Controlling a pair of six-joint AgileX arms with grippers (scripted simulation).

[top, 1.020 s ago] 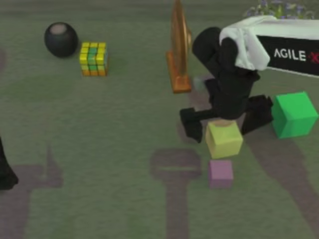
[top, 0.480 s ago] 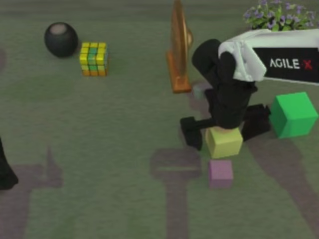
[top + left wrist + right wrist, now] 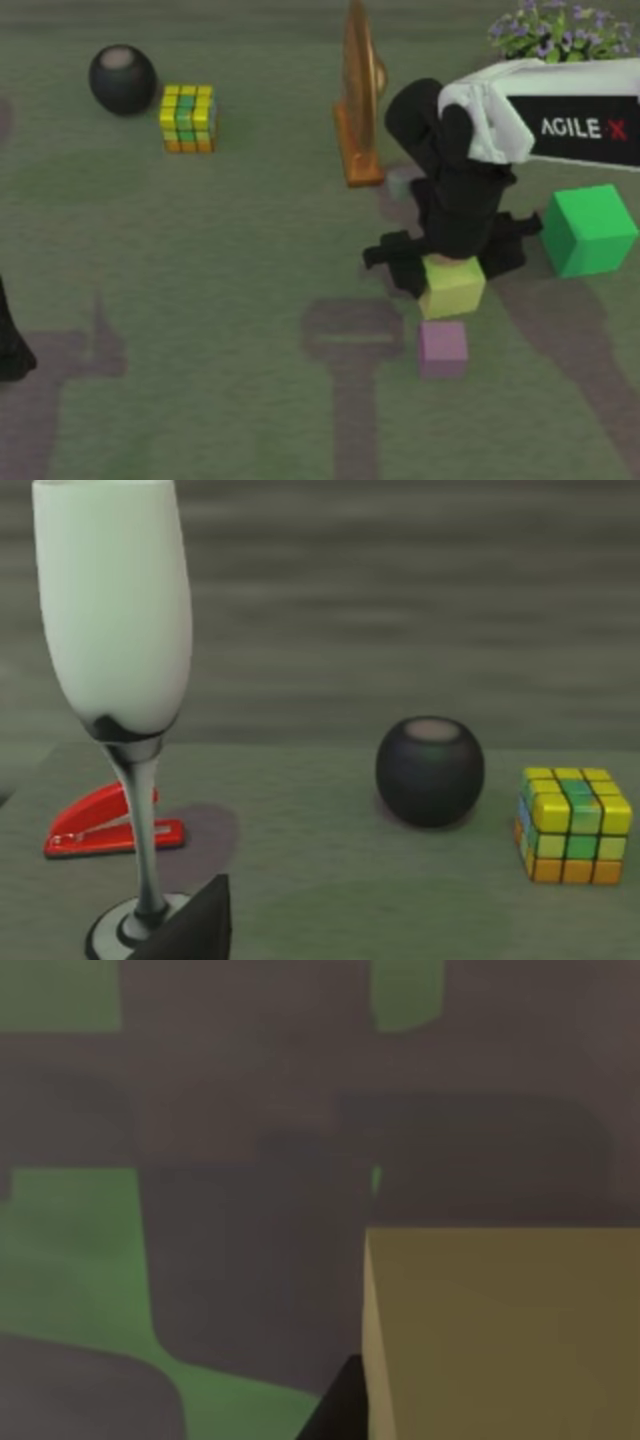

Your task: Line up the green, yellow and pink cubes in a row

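The pale yellow cube [image 3: 455,292] sits right of the table's middle, with the small pink cube [image 3: 443,346] just in front of it. The bright green cube [image 3: 590,228] stands apart to their right. My right gripper [image 3: 452,264] reaches down over the yellow cube, its black fingers [image 3: 395,262] pressed against two opposite sides. In the right wrist view the yellow cube [image 3: 500,1330] fills one side, with a finger [image 3: 340,1405] tight against its edge. My left arm [image 3: 10,340] stays parked at the left edge of the table.
A black ball-shaped pot [image 3: 122,78] and a gridded puzzle cube [image 3: 187,117] stand at the back left. An upright bronze object [image 3: 360,100] rises just behind the right arm, with purple flowers [image 3: 560,25] at the back right. The left wrist view shows a wine glass [image 3: 120,680] and a red stapler [image 3: 110,825].
The right arm came down slightly over the yellow cube. Its fingers, first spread wide on either side, have drawn in against the cube. The left arm has not moved.
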